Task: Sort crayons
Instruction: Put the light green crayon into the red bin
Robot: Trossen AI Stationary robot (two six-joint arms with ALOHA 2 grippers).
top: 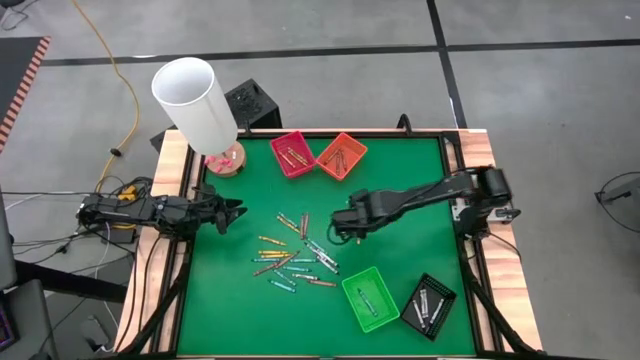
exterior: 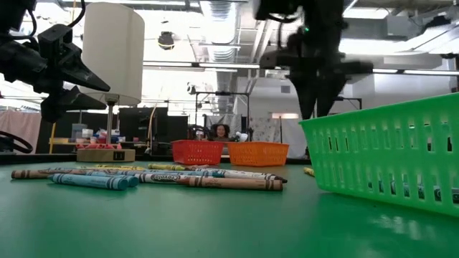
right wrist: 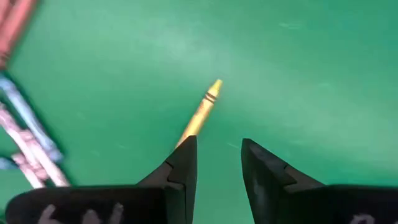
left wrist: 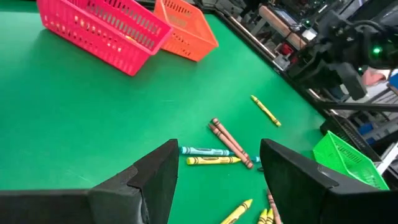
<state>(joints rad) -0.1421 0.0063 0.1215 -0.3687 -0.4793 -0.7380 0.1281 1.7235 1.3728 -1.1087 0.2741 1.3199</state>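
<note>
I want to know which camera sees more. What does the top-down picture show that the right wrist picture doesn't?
Only the high view shows the white lamp, the red tray, orange tray, green tray, black tray and the waiting left gripper. Only the right wrist view shows the lone yellow crayon up close, just beyond the open right gripper. Both show the green table and the scattered crayons.

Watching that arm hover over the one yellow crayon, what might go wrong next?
The right tool sits with open fingers above a yellow crayon, but the crayon lies off toward one finger, not centred in the gap, so closing may nudge or roll it instead of gripping it. The crayon pile lies close by, so a sweep could scatter others. The left tool waits open at the mat's left edge.
</note>
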